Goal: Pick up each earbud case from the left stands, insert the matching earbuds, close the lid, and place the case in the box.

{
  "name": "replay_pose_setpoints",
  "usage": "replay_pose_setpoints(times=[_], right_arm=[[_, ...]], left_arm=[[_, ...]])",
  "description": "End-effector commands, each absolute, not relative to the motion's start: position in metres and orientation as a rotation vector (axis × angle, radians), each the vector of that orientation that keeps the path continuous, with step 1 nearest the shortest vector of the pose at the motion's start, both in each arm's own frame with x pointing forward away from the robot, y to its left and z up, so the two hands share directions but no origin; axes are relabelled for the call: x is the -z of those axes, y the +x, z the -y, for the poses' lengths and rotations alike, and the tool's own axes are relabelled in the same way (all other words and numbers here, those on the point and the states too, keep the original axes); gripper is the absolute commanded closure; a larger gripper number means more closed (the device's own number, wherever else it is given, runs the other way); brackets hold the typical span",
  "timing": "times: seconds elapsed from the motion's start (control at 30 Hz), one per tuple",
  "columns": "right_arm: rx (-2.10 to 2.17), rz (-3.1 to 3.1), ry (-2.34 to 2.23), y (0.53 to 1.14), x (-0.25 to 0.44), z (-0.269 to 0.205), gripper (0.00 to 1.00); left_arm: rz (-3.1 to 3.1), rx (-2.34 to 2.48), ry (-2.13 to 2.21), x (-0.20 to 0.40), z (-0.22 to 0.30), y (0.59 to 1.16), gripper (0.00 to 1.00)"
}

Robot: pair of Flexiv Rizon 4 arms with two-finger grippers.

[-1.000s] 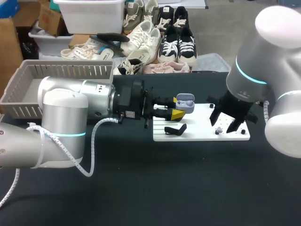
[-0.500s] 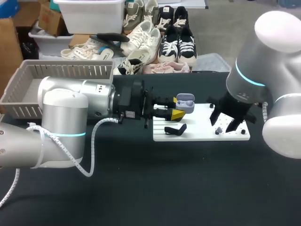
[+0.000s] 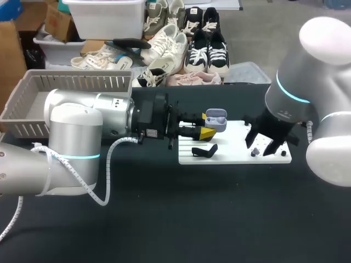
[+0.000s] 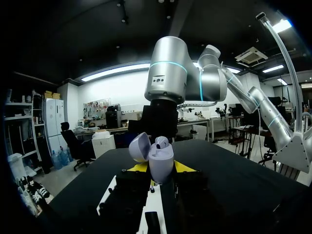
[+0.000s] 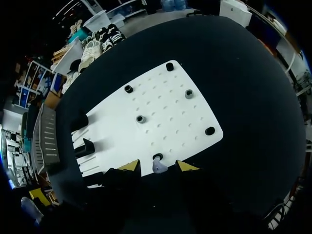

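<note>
Above the black worktop (image 3: pixel 164 219), the left claw (image 4: pixel 160 168) clamps the lid-open lavender earbud case (image 4: pixel 161 158) for loading, while the right claw (image 5: pixel 158 166) straddles, fingers apart, a lavender earbud (image 5: pixel 158 167) on the white pegboard (image 5: pixel 161 109).

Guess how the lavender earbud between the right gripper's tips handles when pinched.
The earbud looks tiny and rounded: likely light, apt to slip from the right gripper. It rests at a black socket of the white board, so it probably lifts free.
</note>
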State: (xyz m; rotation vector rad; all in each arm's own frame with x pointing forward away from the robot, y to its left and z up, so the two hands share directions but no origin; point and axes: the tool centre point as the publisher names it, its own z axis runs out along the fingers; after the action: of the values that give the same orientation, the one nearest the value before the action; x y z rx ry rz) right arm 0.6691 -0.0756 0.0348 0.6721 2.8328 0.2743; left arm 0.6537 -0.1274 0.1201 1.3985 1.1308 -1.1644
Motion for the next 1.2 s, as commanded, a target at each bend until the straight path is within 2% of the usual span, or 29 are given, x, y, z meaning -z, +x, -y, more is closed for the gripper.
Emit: replay_pose_setpoints(times=[0.03,0.5,0.8,0.97,1.2], right_arm=[[-0.276,-2.833,0.670,0.6684,-0.0318,0.0732,0.58],[-0.291,-2.839,0.668,0.6664,-0.0281,0.0734,0.60],[-0.299,-2.842,0.670,0.6676,-0.0265,0.0737,0.64],[-0.298,-2.847,0.668,0.6673,-0.0248,0.0742,0.69],[-0.297,-2.852,0.665,0.6674,-0.0239,0.0747,0.70]], left_arm=[[-1.130,1.163,1.397,-0.1196,0.1273,0.6535,1.00],[-1.130,1.163,1.397,-0.1196,0.1273,0.6535,1.00],[-1.130,1.163,1.397,-0.1196,0.1273,0.6535,1.00],[-1.130,1.163,1.397,-0.1196,0.1273,0.6535,1.00],[-1.130,1.163,1.397,-0.1196,0.1273,0.6535,1.00]])
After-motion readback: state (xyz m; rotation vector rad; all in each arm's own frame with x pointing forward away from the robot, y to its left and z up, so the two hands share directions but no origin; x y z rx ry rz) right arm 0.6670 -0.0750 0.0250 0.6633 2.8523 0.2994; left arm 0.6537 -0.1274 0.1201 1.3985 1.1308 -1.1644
